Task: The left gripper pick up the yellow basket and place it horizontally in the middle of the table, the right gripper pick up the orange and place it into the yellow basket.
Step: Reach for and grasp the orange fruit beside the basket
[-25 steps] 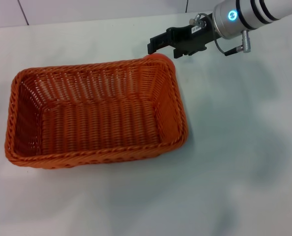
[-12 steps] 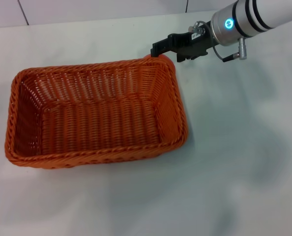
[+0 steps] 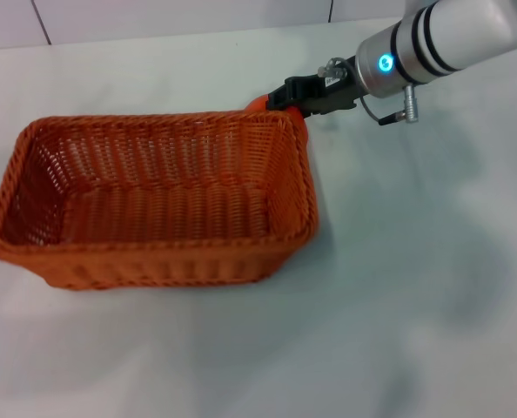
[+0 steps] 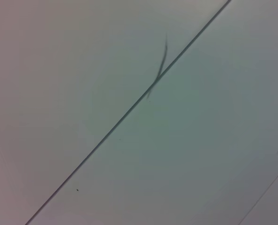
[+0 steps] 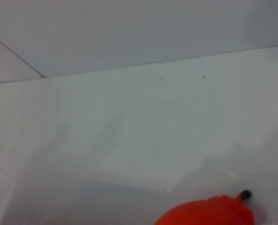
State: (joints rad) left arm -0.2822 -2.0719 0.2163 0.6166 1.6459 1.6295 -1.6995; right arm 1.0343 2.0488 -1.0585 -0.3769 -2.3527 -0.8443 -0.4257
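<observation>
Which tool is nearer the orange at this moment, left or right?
Right. The right tool sits at the orange, which peeks out behind the yellow basket's far right corner. The left tool appears in no view, so its position can't be judged.

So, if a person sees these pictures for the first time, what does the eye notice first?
First the yellow basket, large and orange-coloured, lying on the left half of the white table. Then the right gripper at the basket's far right corner, over the mostly hidden orange.
</observation>
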